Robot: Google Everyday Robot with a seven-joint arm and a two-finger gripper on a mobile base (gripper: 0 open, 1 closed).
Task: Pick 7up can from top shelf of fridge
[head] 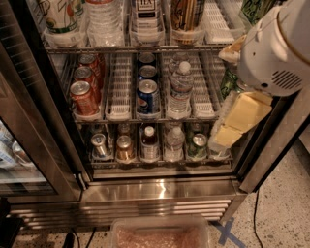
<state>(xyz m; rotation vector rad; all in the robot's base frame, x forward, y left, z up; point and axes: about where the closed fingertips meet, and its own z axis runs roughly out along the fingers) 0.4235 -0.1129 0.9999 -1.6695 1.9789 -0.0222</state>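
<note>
The fridge (pixel 160 191) stands open in front of me. The 7up can (pixel 60 14), silvery-white with green lettering and a red dot, stands in a clear tub at the far left of the top shelf (pixel 160 48); its top is cut off by the frame. My gripper (pixel 240 118), with pale yellow parts under the white arm housing (pixel 276 53), hangs at the fridge's right side in front of the middle rack. It is far right of the can and lower.
Bottles and tall cans fill most of the other top-shelf tubs. The middle rack holds red cans (pixel 85 94), Pepsi cans (pixel 147 94), water bottles (pixel 180 87) and green cans (pixel 227 83) half hidden by the arm. The glass door (pixel 22 145) is open at left. A plastic bin (pixel 160 235) sits on the floor.
</note>
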